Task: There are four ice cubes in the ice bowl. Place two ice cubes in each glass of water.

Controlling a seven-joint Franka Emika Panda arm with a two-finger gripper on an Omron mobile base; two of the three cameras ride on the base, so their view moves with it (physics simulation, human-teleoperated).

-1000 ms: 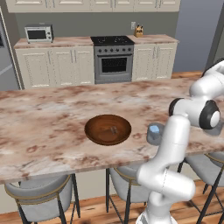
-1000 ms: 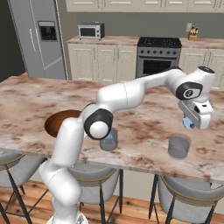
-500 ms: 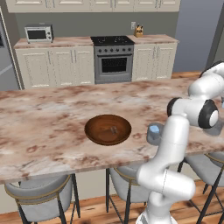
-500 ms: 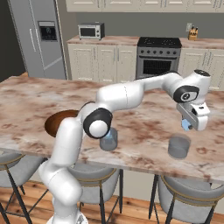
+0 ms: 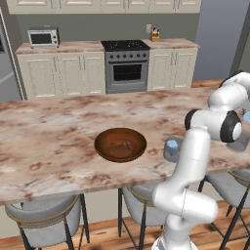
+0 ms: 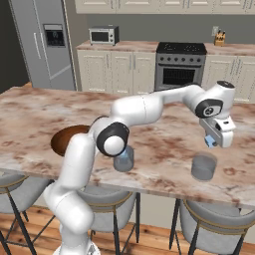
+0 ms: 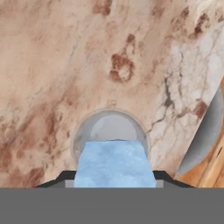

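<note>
One pale-blue translucent ice cube (image 7: 114, 163) is clamped in the two-finger gripper (image 6: 213, 142), directly above a short grey translucent glass tumbler (image 6: 203, 166) standing on the brown marbled countertop (image 6: 164, 144).

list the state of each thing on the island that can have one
gripper: shut on an ice cube, above the far glass
far glass: upright on the counter
near glass: upright beside the arm
ice bowl: upright on the counter
</note>
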